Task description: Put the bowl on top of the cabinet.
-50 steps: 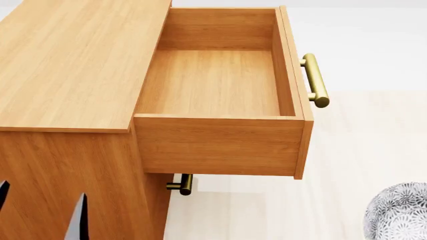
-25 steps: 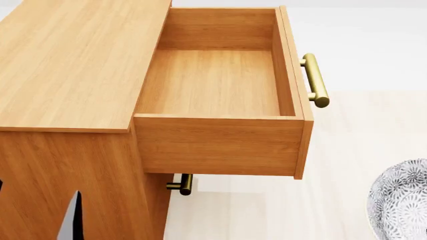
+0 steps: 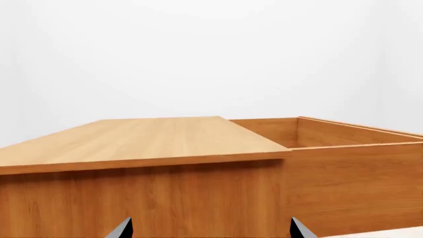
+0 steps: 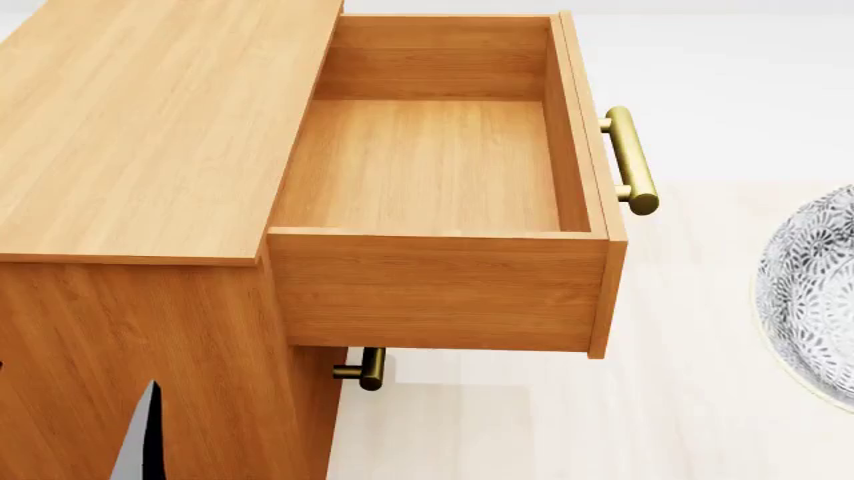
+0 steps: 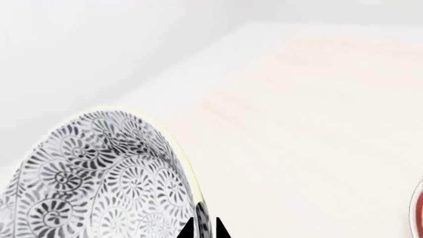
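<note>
The bowl (image 4: 814,295), white with a dense black floral pattern and a pale rim, hangs tilted in the air at the far right of the head view, right of the cabinet (image 4: 147,130). In the right wrist view my right gripper (image 5: 203,229) is shut on the wall of the bowl (image 5: 99,178), with one fingertip on each side of the rim. The cabinet's top drawer (image 4: 441,170) is pulled out and holds nothing. My left gripper (image 3: 211,230) stands open in front of the cabinet's side (image 3: 145,198), below its flat top (image 3: 145,136); one finger (image 4: 140,445) shows in the head view.
Brass bar handles stick out from the open drawer (image 4: 630,160) and from the drawer below (image 4: 363,370). A pale wooden tabletop (image 4: 534,420) lies to the right of the cabinet. A red-edged plate (image 5: 419,208) peeks in at the edge of the right wrist view.
The bowl has risen along the right edge of the head view and tilted more upright. The left gripper's fingers have shifted slightly left at the bottom left.
</note>
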### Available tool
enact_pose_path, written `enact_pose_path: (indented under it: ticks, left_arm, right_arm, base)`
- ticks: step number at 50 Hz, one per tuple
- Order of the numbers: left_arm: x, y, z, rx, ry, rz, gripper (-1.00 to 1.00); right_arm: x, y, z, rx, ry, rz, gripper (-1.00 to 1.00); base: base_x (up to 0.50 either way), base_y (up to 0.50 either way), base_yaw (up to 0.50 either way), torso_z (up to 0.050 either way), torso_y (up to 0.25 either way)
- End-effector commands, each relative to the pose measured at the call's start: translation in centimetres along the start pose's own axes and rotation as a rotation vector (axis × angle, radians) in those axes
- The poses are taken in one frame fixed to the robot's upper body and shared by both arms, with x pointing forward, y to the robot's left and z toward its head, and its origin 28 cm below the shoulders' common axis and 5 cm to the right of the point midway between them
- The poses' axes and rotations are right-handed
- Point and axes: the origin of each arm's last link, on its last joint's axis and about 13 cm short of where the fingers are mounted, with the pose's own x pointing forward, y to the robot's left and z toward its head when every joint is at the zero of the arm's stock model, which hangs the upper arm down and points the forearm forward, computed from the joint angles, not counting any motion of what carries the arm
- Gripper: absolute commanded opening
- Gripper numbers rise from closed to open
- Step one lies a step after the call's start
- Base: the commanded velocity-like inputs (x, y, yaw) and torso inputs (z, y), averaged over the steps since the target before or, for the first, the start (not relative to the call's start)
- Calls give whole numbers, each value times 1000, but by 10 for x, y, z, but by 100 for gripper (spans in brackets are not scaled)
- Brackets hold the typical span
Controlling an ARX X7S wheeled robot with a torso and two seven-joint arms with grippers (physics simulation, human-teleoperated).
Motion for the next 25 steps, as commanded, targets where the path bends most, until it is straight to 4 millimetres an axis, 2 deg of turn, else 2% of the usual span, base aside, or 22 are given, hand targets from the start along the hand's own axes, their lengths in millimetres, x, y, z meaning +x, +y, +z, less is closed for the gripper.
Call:
enact_pose_path:
  ticks: [1,16,25]
  left_arm:
    - [4,2,2,8,-38,76,100]
    - [4,0,1,8,-32,67,100]
    - [4,-1,0,10,-28,63,100]
  right_arm:
    - [-7,21,39,31,-56,80,-100]
    - [-11,74,104,73,-129,143,-100]
    - [-9,99,126,77,-119,169,-100]
  base:
    - [0,0,0,0,0]
    - [0,0,0,0,0]
    - [0,0,0,0,0]
